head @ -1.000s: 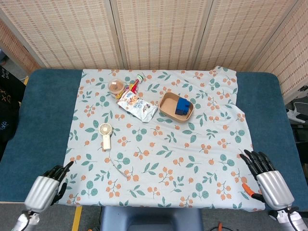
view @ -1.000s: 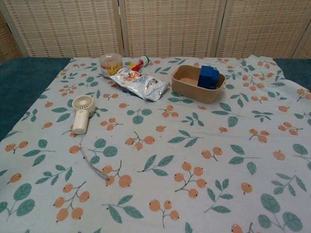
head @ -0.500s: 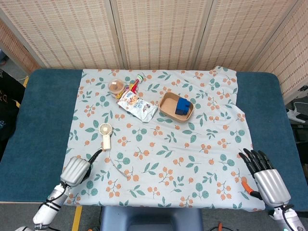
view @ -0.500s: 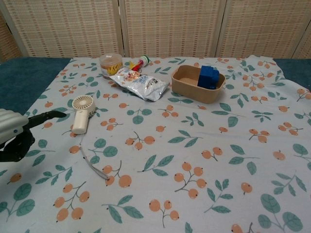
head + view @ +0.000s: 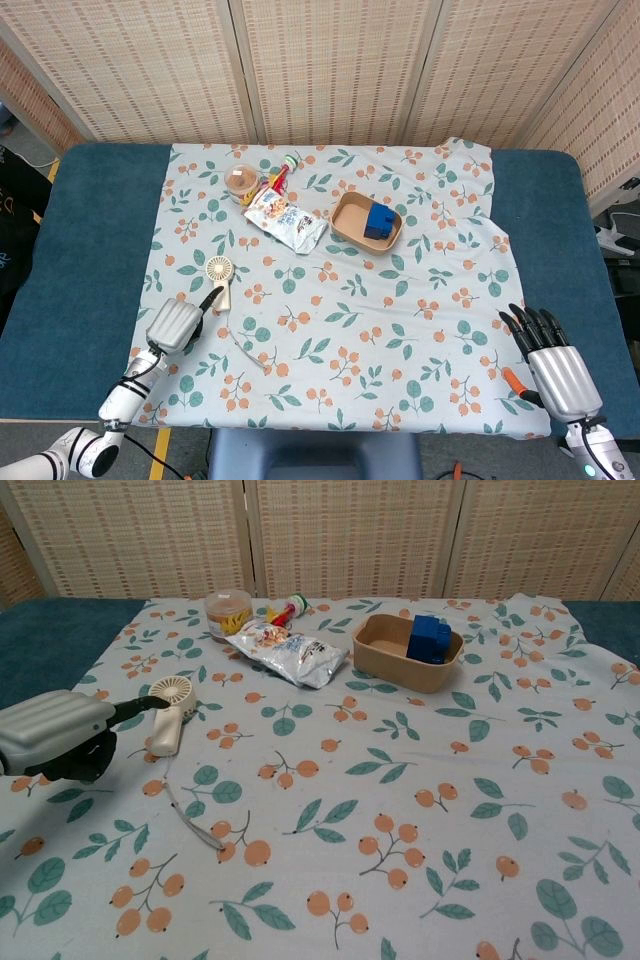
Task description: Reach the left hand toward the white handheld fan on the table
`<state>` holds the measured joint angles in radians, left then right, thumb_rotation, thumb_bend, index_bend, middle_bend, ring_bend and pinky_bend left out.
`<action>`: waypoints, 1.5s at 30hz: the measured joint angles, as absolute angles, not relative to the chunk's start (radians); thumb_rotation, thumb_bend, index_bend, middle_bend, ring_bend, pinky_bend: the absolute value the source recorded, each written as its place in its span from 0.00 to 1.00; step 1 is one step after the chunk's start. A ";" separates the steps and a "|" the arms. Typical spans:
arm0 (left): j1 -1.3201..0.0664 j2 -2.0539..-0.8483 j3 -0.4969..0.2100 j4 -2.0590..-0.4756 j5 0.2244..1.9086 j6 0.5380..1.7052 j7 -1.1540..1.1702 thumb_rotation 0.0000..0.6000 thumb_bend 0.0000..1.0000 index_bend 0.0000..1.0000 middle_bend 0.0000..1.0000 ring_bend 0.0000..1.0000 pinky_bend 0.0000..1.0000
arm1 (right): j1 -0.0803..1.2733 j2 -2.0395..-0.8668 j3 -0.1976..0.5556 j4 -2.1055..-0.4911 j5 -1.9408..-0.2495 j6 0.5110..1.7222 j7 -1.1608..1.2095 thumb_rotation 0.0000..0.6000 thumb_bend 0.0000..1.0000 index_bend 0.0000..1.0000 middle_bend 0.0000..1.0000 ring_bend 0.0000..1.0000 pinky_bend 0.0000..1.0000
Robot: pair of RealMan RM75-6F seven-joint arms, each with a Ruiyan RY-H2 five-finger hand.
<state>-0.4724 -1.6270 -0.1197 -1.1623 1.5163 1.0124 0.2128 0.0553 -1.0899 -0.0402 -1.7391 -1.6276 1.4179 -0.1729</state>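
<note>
The white handheld fan (image 5: 219, 280) (image 5: 168, 713) lies on the floral cloth left of centre, round head toward the back, with a thin cord trailing from its handle toward me. My left hand (image 5: 178, 322) (image 5: 62, 743) hovers just in front and to the left of the fan. One dark fingertip (image 5: 212, 296) points at the handle; I cannot tell whether it touches. It holds nothing. My right hand (image 5: 556, 370) rests at the cloth's front right corner, fingers spread, empty; only the head view shows it.
At the back stand a small jar (image 5: 239, 182), a snack bag (image 5: 285, 219), a little bottle (image 5: 284, 168) and a brown tray (image 5: 350, 230) holding a blue block (image 5: 378, 219). An orange item (image 5: 518, 386) lies beside my right hand. Blue table (image 5: 90, 250) borders the cloth.
My left hand has moved forward and rightward from the front left corner to just short of the fan's handle. The right hand shifted only slightly. The fan has not moved.
</note>
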 measured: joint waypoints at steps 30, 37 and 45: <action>-0.527 -1.649 -0.076 -1.095 1.432 0.987 0.227 1.00 0.93 0.00 0.90 0.77 1.00 | 0.054 -1.089 -0.041 -1.745 -1.624 1.432 -0.182 1.00 0.18 0.00 0.00 0.00 0.00; -0.532 -1.653 -0.062 -1.082 1.421 0.978 0.241 1.00 0.93 0.00 0.90 0.77 1.00 | 0.054 -1.090 -0.040 -1.744 -1.622 1.434 -0.181 1.00 0.18 0.00 0.00 0.00 0.00; -0.539 -1.660 -0.052 -1.068 1.407 0.961 0.256 1.00 0.93 0.01 0.91 0.77 1.00 | 0.053 -1.090 -0.042 -1.745 -1.625 1.437 -0.183 1.00 0.18 0.00 0.00 0.00 0.00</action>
<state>-0.5387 -1.6595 -0.0523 -1.0679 1.4065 0.9609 0.2559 0.0530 -1.0899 -0.0416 -1.7445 -1.6253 1.4372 -0.1826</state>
